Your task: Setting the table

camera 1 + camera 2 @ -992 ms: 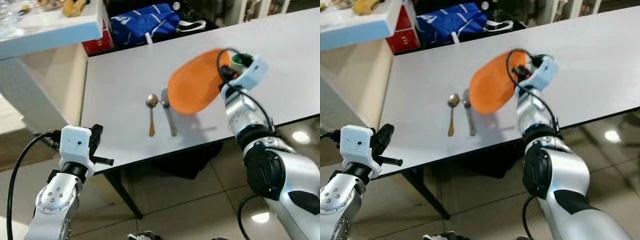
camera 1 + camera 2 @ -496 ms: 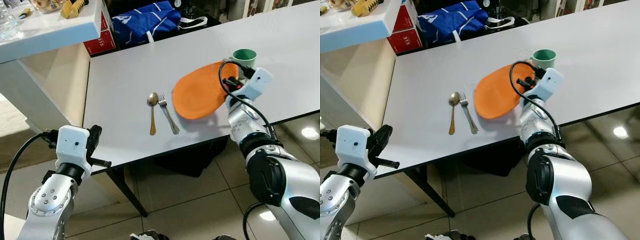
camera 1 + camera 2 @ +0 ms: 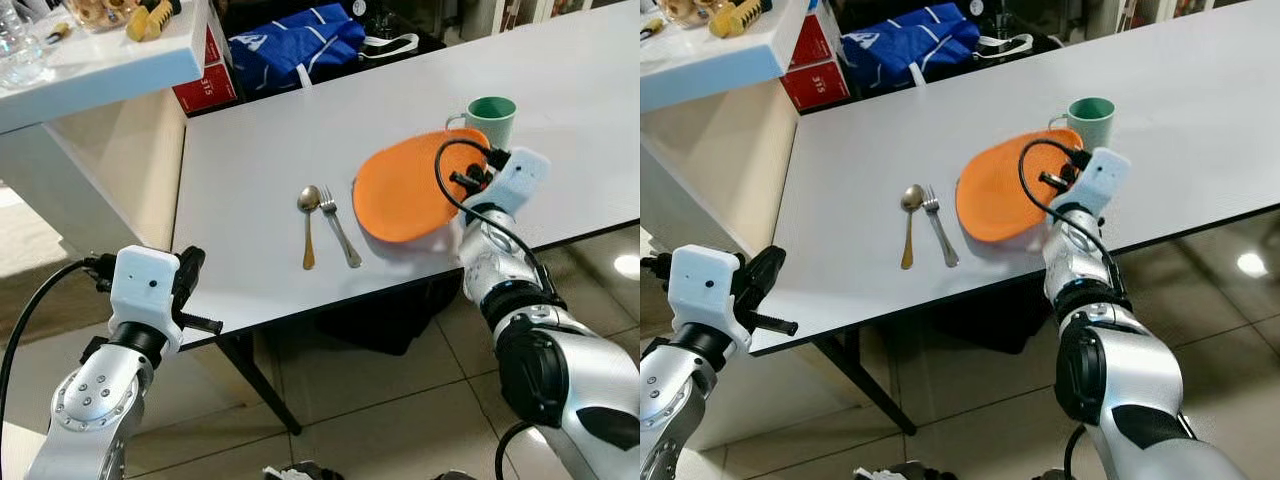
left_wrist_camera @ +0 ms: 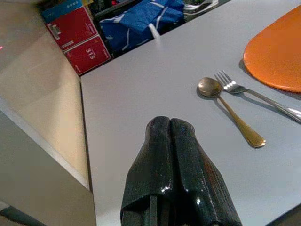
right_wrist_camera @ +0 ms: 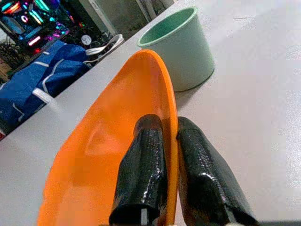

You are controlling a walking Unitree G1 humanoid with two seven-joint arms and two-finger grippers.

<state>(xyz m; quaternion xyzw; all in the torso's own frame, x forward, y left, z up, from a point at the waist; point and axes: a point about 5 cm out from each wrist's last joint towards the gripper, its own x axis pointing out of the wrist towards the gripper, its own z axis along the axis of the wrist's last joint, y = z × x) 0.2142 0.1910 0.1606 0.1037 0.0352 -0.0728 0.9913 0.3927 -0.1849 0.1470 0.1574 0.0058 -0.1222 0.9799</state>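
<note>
the orange plate [image 3: 405, 190] is pinched at its rim by the right gripper [image 5: 168, 141], just at 3 o'clock of the fork [image 3: 338, 226]. it should be laid flat before release, clear of the mug [image 3: 491, 117] at 1 o'clock. the left gripper [image 4: 170, 141] is held closed, empty.

Bright even light, sharp, floor glare

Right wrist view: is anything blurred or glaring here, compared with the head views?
Right wrist view: orange plate and green cup are sharp, the right claw has soft glints, and the background lights are out of focus. Left eye view: sharp and evenly lit, with floor glare and a soft shadow under the plate. Left wrist view: the left claw looks slightly soft.
</note>
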